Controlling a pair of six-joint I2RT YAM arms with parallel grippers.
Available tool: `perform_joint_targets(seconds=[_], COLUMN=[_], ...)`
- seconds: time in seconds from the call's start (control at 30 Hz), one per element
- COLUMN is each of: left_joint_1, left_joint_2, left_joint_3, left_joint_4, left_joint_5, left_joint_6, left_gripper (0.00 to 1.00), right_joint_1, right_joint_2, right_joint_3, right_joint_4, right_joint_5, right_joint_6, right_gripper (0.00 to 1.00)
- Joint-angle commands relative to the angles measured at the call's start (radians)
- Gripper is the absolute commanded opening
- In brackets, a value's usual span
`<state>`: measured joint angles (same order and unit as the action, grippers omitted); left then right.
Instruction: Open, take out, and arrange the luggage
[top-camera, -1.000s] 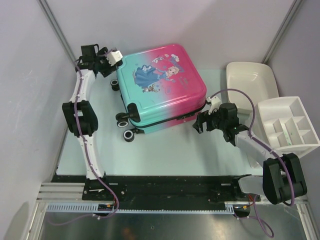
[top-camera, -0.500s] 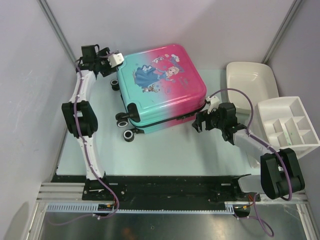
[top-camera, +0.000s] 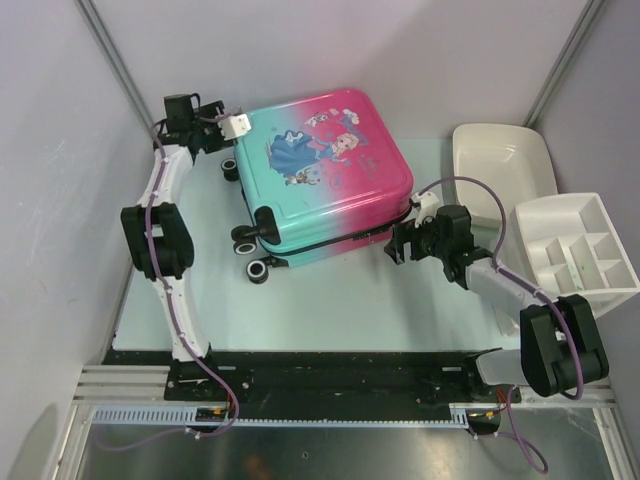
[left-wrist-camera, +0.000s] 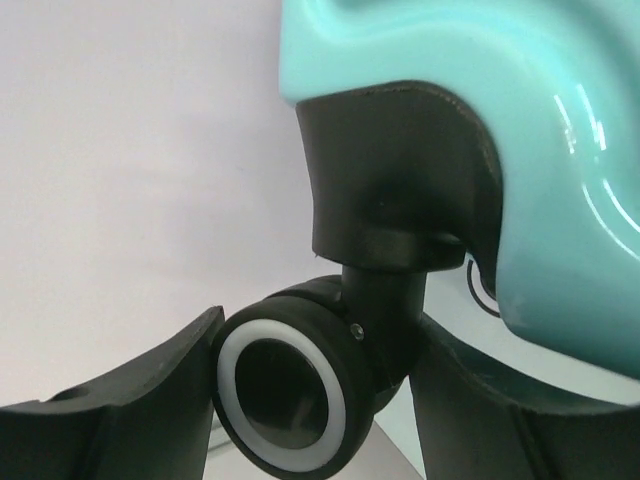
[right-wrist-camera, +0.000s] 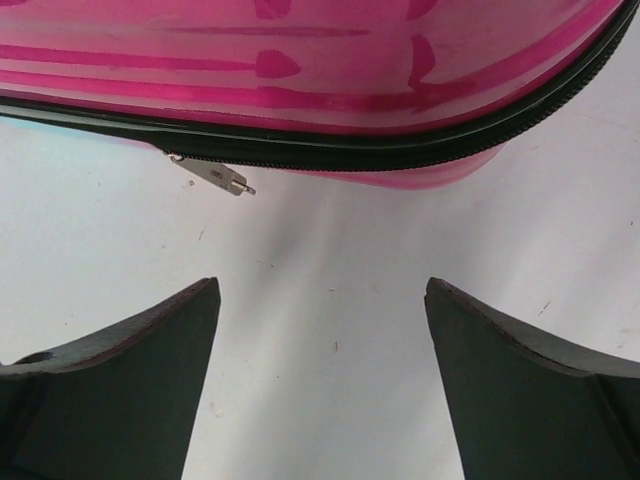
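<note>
Pale tabletop (top-camera: 330, 300), shut luggage (top-camera: 320, 170), white tub (top-camera: 500, 165), compartment organiser (top-camera: 545, 215)

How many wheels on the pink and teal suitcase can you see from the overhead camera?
3. One black caster wheel at the far-left corner of the pink-to-teal hard-shell suitcase, two more at its near-left corner. A fourth may be hidden.

Table (top-camera: 330, 300) carries luggage (top-camera: 320, 180), white tub (top-camera: 500, 165), compartment organiser (top-camera: 575, 250).

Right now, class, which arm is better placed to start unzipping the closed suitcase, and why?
Right. The right claw, open, faces the zipper pull on the pink side of the luggage; the left claw straddles a wheel at its teal end.
</note>
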<state>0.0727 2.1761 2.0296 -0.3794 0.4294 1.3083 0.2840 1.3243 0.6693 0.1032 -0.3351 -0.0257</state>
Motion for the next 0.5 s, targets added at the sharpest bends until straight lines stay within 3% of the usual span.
perform_joint_targets(seconds=[0.0,0.07,0.1,0.2,0.47], left_joint_1=[-0.056,-0.054,-0.054,-0.045,-0.011], left_joint_2=[-0.038,-0.062,-0.087,-0.143,-0.285], left_joint_3=[-0.055,-0.094,-0.112,-0.192,-0.407], left_joint_4=[-0.079,-0.079,-0.079,-0.078,-0.076], left_joint_5=[0.063,0.066,0.074,0.1,0.141], left_joint_6=[0.066,0.071,0.072,0.039,-0.191], left_gripper=[0.36,0.26,0.14,0.0,0.0], right_joint_1=[0.004,0.004,0.004,0.001,0.012], right_joint_2=[0.016,0.029,0.035,0.081,0.187], right_joint_3=[0.003,0.003,0.004,0.016,0.107], right_joint_4=[0.053,0.076,0.088,0.163,0.3], right_joint_5=[0.002,0.002,0.004,0.005,-0.041], right_joint_6=[0.009,0.012,0.013,0.021,-0.008], right_gripper=[0.86,0.84,0.82,0.8,0.77])
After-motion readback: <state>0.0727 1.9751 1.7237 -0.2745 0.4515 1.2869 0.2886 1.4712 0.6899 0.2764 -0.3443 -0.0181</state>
